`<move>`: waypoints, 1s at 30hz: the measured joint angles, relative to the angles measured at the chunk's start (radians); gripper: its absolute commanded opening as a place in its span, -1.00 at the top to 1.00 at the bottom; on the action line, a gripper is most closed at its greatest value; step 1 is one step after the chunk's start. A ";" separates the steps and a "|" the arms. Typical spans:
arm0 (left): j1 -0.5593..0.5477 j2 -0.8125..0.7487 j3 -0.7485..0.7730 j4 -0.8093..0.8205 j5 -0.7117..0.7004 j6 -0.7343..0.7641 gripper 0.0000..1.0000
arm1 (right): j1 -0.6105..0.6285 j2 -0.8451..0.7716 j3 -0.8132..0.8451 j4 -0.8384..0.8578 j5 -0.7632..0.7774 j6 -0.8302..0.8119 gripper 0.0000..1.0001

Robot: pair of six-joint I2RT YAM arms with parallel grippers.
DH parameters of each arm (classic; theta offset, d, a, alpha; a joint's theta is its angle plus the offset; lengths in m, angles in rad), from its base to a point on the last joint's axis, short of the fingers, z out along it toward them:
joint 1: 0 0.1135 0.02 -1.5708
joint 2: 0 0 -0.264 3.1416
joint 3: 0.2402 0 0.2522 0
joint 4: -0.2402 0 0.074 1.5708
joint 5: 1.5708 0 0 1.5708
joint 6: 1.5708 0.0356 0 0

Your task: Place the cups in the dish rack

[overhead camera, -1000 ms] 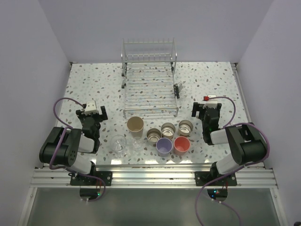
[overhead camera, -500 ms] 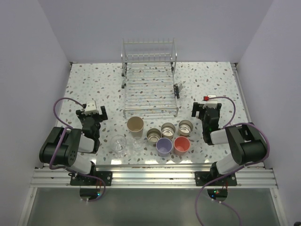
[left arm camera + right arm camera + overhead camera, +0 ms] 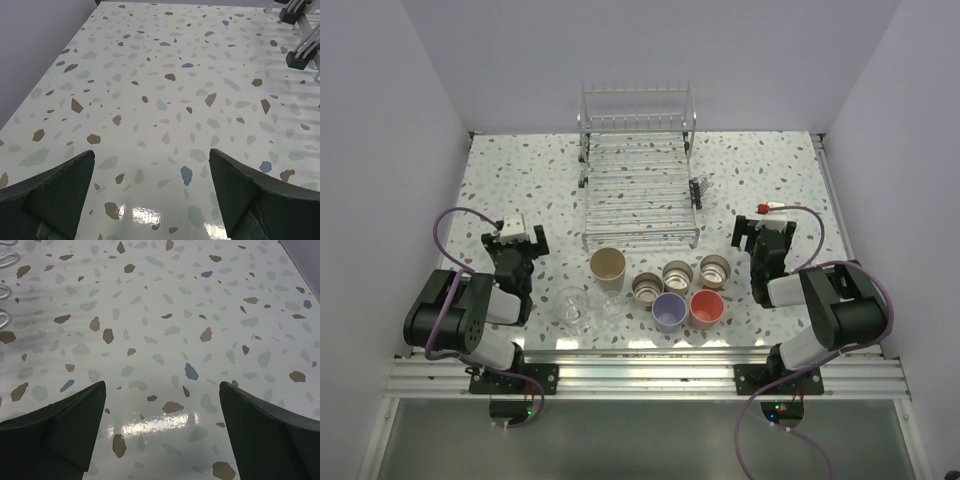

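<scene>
Speckled table (image 3: 520,170) between pale walls (image 3: 380,150); left claw (image 3: 150,175) and right claw (image 3: 162,407) gape empty.

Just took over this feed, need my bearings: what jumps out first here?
The silver wire dish rack sits empty at the middle back of the speckled table. Just in front of it, between the two arms, eight cups stand clustered upright, the beige cup tallest and nearest the rack. The left gripper and right gripper flank them, both open and holding nothing.
</scene>
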 measured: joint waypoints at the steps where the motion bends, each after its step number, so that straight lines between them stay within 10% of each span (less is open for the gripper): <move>1: 0.000 0.000 0.000 0.000 0.000 0.000 -1.00 | 0.000 0.000 0.000 0.000 0.005 0.001 -0.97; 12: 0.000 0.000 0.000 0.000 0.000 0.000 -1.00 | 0.043 -0.082 0.002 -0.072 0.137 0.005 -0.97; 24: 0.000 0.000 0.000 0.000 0.000 0.000 -1.00 | 0.066 -0.797 0.463 -0.909 0.009 0.215 -0.97; 30: 0.000 0.000 0.000 0.000 0.000 0.000 -1.00 | 0.067 -0.875 0.488 -1.176 -0.206 0.295 -0.97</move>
